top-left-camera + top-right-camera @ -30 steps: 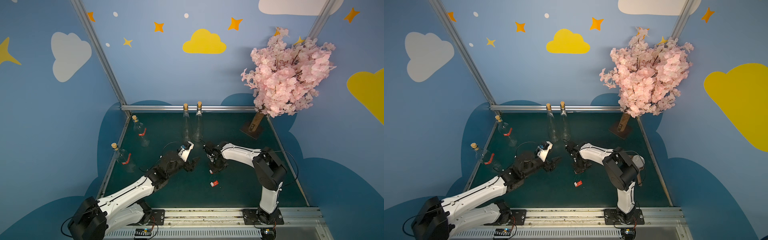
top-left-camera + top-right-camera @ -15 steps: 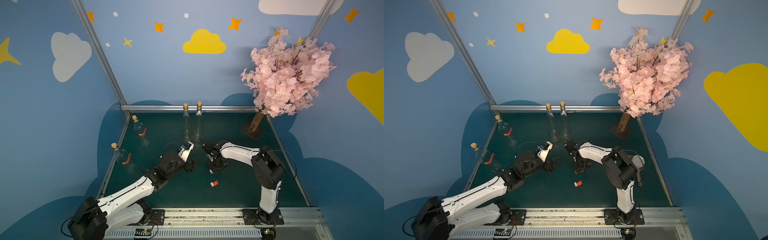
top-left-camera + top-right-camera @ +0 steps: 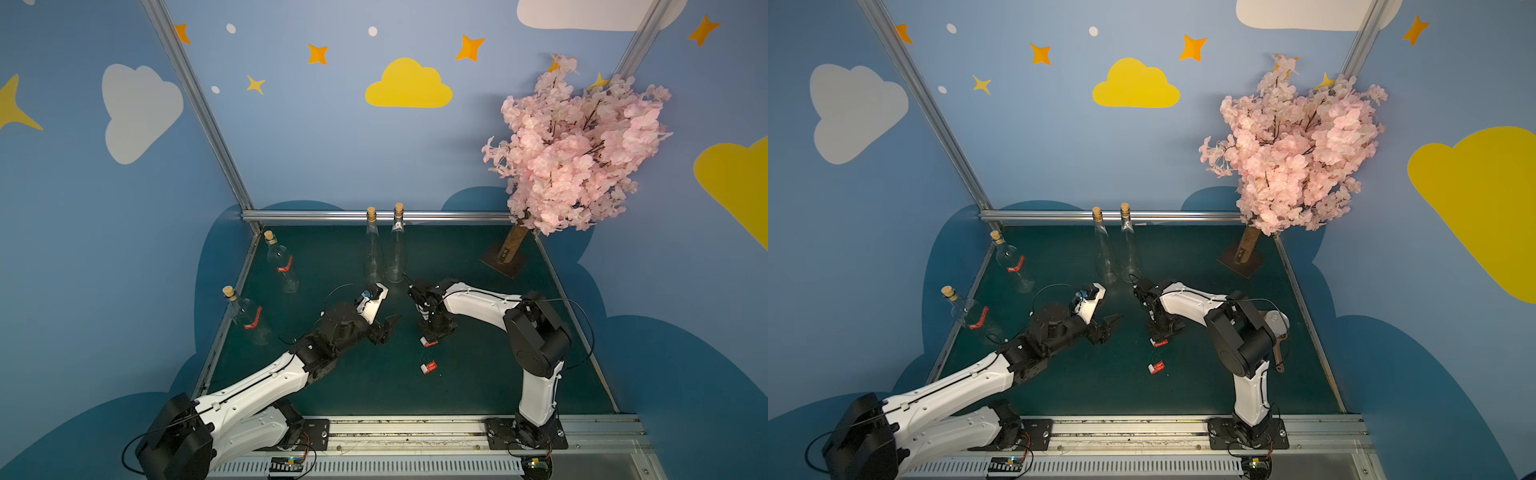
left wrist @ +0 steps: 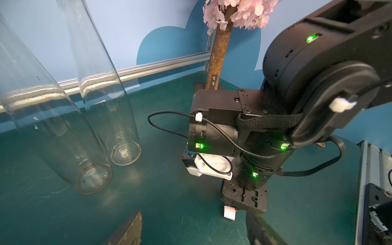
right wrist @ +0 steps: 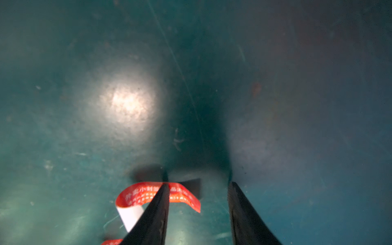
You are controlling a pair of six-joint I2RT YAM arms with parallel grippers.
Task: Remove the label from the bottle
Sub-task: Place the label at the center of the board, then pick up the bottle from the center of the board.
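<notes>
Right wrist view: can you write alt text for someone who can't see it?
A curled red-and-white label sits at the tip of one black finger of the right hand, over the dark green table. The two fingers stand apart, not gripping it.

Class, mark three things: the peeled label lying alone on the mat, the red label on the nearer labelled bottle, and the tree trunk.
peeled label (image 3: 430,366): in a top view, its red part.
bottle label (image 3: 253,318): in a top view, middle of the strip.
tree trunk (image 3: 513,242): in a top view, bark midway up.

clear mat (image 3: 399,374) between the two arms, two bare bottles (image 3: 372,249) behind, loose label (image 3: 429,367) lying in front
</notes>
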